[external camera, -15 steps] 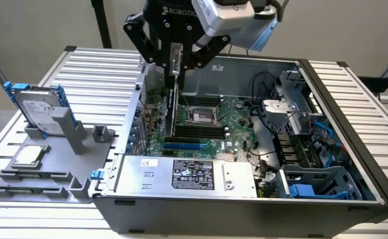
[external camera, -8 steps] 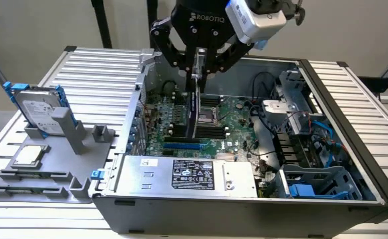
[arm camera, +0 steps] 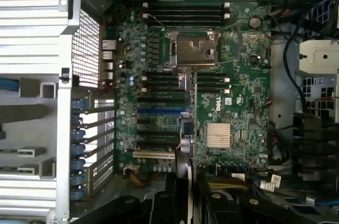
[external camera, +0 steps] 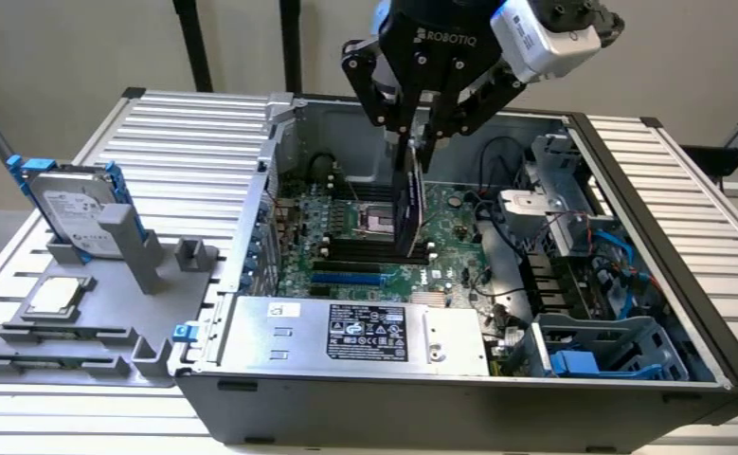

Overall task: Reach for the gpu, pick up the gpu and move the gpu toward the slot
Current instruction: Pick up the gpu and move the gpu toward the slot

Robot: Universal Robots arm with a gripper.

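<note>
- From the exterior view, the gpu (external camera: pixel 409 210) hung on edge below the gripper (external camera: pixel 416 142), its long axis running down from the fingertips toward the motherboard (external camera: pixel 451 248), slightly tilted.
- Its upper end sat pinched between the two black fingers (external camera: pixel 401 118), so the pincer was narrow and clamped on the card; the rest of the card dropped straight beneath it.
- Seen edge-on there, the card read as a thin dark slab, with little of its face visible.
- Its lower end reached down among the dark slots near the blue slot (external camera: pixel 347 281), inside the open computer case (external camera: pixel 470 398); I could not tell whether it touched the board.
- Well off to the exterior view's left of the pincer, a hard drive (external camera: pixel 81 216) stood upright in a grey holder (external camera: pixel 141 261), with a small silver chip (external camera: pixel 55 296) lying flat beside it.
- From the wrist view, the gpu (arm camera: pixel 186 128) showed as a thin strip running away from the gripper (arm camera: pixel 185 197) across the board, a silvery edge along it.
- It lay directly ahead of the fingertips, over the green motherboard (arm camera: pixel 238 102), pointing toward the metal processor socket (arm camera: pixel 193 52).
- A silver finned heatsink (arm camera: pixel 218 135) sat just beside the card.
</note>
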